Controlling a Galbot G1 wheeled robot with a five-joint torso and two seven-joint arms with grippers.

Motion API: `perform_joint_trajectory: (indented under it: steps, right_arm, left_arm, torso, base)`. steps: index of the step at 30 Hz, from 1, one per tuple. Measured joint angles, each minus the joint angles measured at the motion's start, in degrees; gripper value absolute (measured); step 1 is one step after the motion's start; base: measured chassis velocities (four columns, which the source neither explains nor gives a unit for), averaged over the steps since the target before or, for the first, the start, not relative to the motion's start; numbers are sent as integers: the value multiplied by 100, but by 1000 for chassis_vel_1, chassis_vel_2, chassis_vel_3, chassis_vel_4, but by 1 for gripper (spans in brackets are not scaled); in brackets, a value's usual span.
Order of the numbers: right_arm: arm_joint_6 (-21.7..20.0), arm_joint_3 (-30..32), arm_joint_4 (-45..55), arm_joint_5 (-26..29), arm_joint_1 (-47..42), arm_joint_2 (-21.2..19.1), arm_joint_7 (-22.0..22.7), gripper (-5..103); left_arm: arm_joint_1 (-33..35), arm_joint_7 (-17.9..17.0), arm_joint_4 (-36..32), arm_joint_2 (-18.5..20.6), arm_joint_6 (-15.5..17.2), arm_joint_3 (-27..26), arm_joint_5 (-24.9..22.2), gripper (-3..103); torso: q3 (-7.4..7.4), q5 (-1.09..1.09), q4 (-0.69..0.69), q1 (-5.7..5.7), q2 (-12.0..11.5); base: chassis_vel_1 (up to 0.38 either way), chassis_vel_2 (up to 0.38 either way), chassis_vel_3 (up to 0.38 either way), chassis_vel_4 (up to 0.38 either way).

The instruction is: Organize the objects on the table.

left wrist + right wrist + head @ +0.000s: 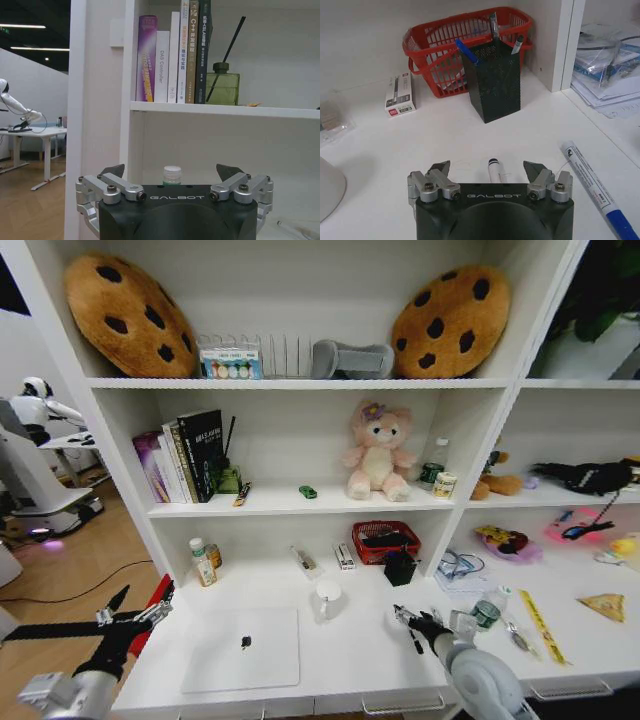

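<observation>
- The right end effector hangs low over the long white bench, its two dark fingers spread apart, with nothing clamped.
- Between those fingers, in the right wrist view, a white pen with a black cap lies on the bench surface; whether the fingertips touch it I cannot tell.
- Just beside that end effector lies a white marker with a blue end, flat on the bench and pointing diagonally.
- Farther ahead stands a black mesh pen holder with a blue pen and other pens upright in it; a red plastic basket sits directly behind it against the back wall.
- A small white box with red print lies flat near the basket.
- The left end effector is held off the left end of the bench, its fingers wide apart and empty.
- Ahead of it in the left wrist view a small bottle with a white cap stands on the bench, under the white shelf holding a row of upright books and a green glass diffuser bottle.
- A closed silver-white laptop lies flat on the bench between the two arms, nearer the left one.
- A white mug stands just beyond the laptop's far right corner.
- A tiny green toy car sits on the middle shelf, beside a pink plush bear.
- A clear plastic bottle with a green label stands on the bench just right of the right arm.
</observation>
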Motion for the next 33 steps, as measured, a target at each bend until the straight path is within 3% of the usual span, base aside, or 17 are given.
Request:
perform_joint_trajectory:
  steps: [8, 20, 21, 23, 25, 27, 28, 30, 33]
  right_arm:
    - [-425, -136, -240, 38, 185, -183, 228, 84]
    - [-447, -226, -485, 90, 391, -331, 216, 83]
    - [-450, -268, -543, 97, 430, -354, 208, 77]
    - [-451, -275, -550, 97, 434, -356, 207, 77]
    - [-457, -360, -627, 84, 483, -363, 188, 65]
    - [-457, -374, -637, 77, 494, -364, 188, 60]
    - [-456, -425, -661, 34, 514, -359, 183, 48]
    - [-454, -443, -669, 2, 515, -349, 175, 48]
    - [-451, -474, -663, -47, 502, -330, 166, 33]
  left_arm:
    - [0, 0, 0, 0, 0, 0, 0, 100]
    - [0, 0, 0, 0, 0, 0, 0, 100]
    - [0, 0, 0, 0, 1, 0, 0, 100]
    - [0, 0, 0, 0, 1, 0, 0, 100]
    - [0, 0, 0, 0, 0, 0, 0, 100]
    - [0, 0, 0, 0, 0, 0, 0, 100]
    - [0, 0, 0, 0, 1, 0, 0, 100]
    - [0, 0, 0, 0, 0, 0, 0, 100]
    - [0, 0, 0, 0, 0, 0, 0, 100]
  torso:
    - [0, 0, -1, 0, 0]
    - [0, 0, -1, 0, 0]
    - [0, -1, 0, 0, 0]
    - [0, -1, -1, 0, 0]
    - [0, 0, -1, 0, 0]
    - [0, -1, 0, 0, 0]
    - [0, -2, 0, 0, 0]
    - [-1, -3, -1, 0, 0]
    - [-1, -2, -1, 0, 1]
  base:
    - [0, 0, 0, 0]
    - [0, 0, 0, 0]
    - [0, 0, 0, 0]
    - [0, 0, 0, 0]
    - [0, 0, 0, 0]
    - [0, 0, 0, 0]
    - [0, 0, 0, 0]
    - [0, 0, 0, 0]
    - [0, 0, 0, 0]
